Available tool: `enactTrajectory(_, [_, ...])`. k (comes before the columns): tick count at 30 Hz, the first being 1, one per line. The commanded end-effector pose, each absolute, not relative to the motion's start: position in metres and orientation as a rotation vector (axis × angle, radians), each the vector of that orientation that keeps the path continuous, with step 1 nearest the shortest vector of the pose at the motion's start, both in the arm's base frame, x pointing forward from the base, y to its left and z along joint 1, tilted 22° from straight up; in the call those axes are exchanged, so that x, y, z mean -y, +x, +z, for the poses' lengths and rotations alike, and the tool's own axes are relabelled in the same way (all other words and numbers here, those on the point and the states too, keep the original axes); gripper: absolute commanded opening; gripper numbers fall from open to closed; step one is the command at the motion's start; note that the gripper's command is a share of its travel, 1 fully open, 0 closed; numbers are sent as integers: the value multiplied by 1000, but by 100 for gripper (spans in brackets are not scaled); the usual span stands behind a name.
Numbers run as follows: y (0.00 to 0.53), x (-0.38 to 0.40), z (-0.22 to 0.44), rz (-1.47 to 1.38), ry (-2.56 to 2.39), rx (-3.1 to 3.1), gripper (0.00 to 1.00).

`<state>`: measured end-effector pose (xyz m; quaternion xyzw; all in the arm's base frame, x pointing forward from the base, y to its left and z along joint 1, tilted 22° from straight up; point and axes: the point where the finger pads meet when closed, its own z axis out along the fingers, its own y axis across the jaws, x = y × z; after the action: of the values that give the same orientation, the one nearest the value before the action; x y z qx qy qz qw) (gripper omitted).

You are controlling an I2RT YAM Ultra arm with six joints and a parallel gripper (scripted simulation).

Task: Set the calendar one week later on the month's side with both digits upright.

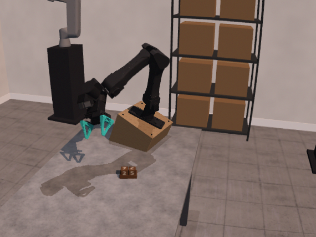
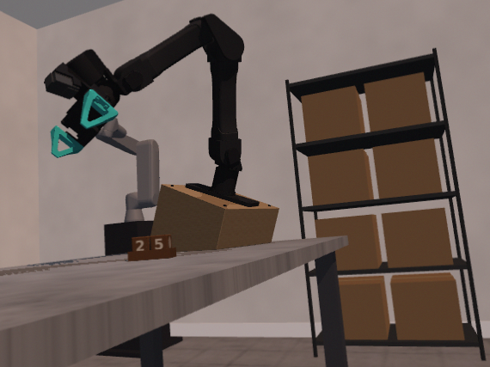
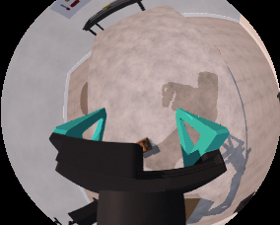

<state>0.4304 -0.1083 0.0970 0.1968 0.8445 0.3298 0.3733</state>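
a workshop or lab is suggested: a second robot arm is mounted on a black pedestal at upper left of the top view, and boxes are stacked on a metal rack at right.

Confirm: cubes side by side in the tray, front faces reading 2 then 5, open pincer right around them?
Not around them: the open pincer is up in the air, away from the cubes; the exterior view shows it. The cubes do stand side by side in the tray, reading 2 then 5.
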Motion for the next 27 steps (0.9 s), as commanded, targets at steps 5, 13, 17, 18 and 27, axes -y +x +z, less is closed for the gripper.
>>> enactTrajectory(5, [424, 91, 83, 914, 831, -2293, 100])
enactTrajectory(13, [416, 66, 73, 930, 1076, -2402, 100])
enactTrajectory(17, [408, 51, 69, 912, 1233, -2466, 100])
enactTrajectory(18, [406, 48, 68, 904, 1269, -2480, 100])
enactTrajectory(27, [386, 23, 65, 800, 1553, -2577, 100])
